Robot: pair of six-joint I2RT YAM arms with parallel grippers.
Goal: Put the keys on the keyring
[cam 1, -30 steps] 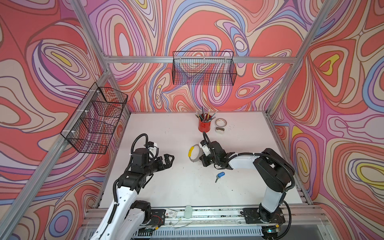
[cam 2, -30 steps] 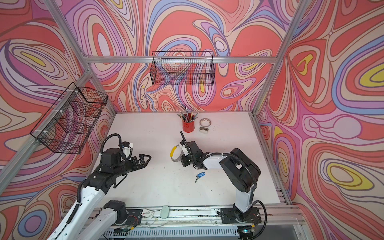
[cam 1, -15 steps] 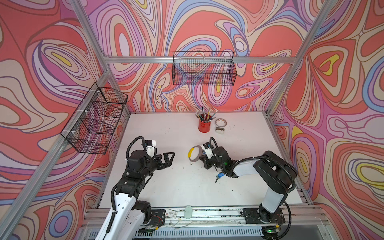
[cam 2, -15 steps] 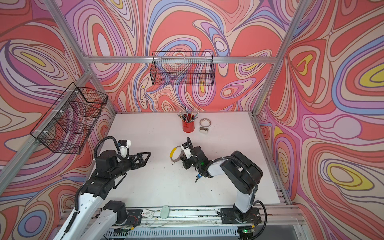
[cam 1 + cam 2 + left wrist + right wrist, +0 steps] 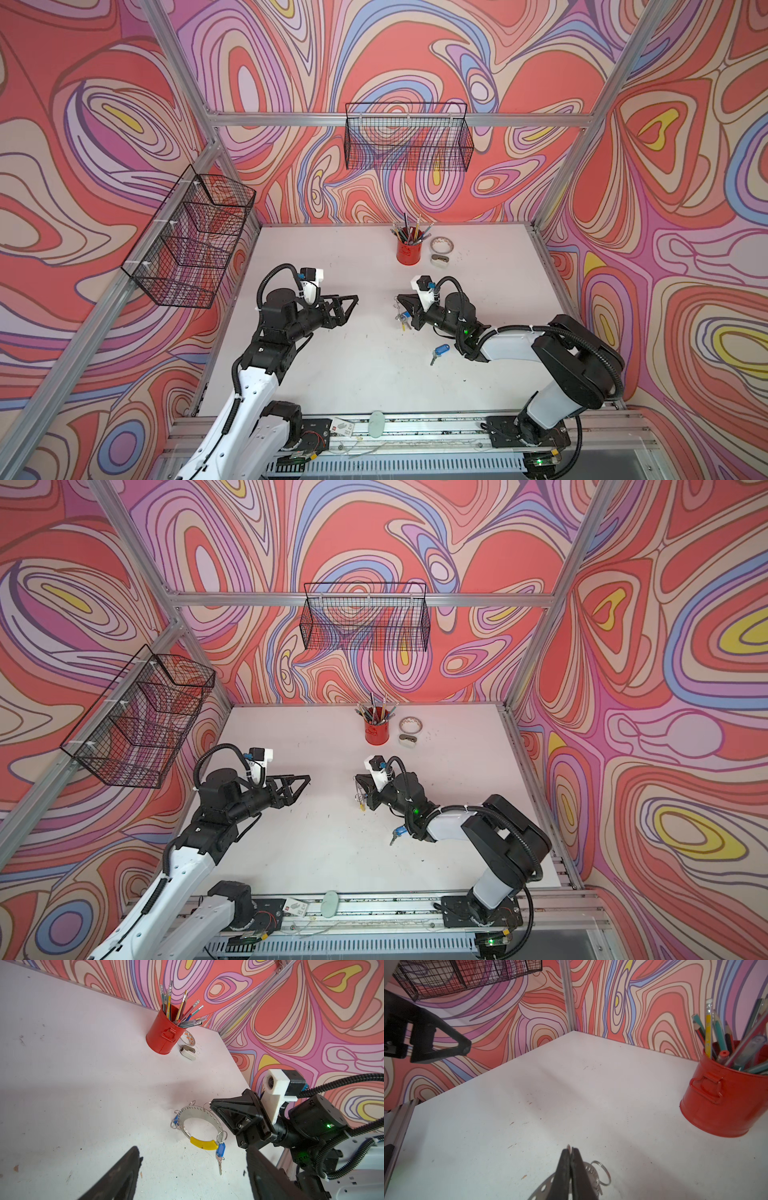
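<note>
Nearest me, just right of centre in the lower half of a top view, a loose key (image 5: 440,352) with a blue tag lies flat on the desk (image 5: 332,374). It sits close beside the right arm and apart from the rest.

A step further back, at mid-frame, my two hands face each other across a bare stretch of desk. The left hand (image 5: 348,309) is spread wide with nothing in it. At the bottom edge of the left wrist view its fingers (image 5: 124,1172) stand well apart.

The right hand (image 5: 400,298) is pinched tight on the keyring (image 5: 199,1111), its jaws closed on a small wire ring on the perforated metal band. The right wrist view shows that grip (image 5: 570,1151) at the bottom centre of the frame. The hoop hangs on edge below that hand with its yellow segment (image 5: 202,1144) lowest. Beside the yellow, a hanging key (image 5: 220,1150) on a blue tag dangles from a small ring. I cannot tell whether its tip touches the desk.

Towards the back, right of centre, a red cup (image 5: 409,253) of pencils stands upright. Just to its right are a tape roll (image 5: 442,245) and a small beige object (image 5: 440,260). Furthest off, a wire basket (image 5: 409,141) hangs on the back wall and a tiered basket (image 5: 191,237) on the left wall.
</note>
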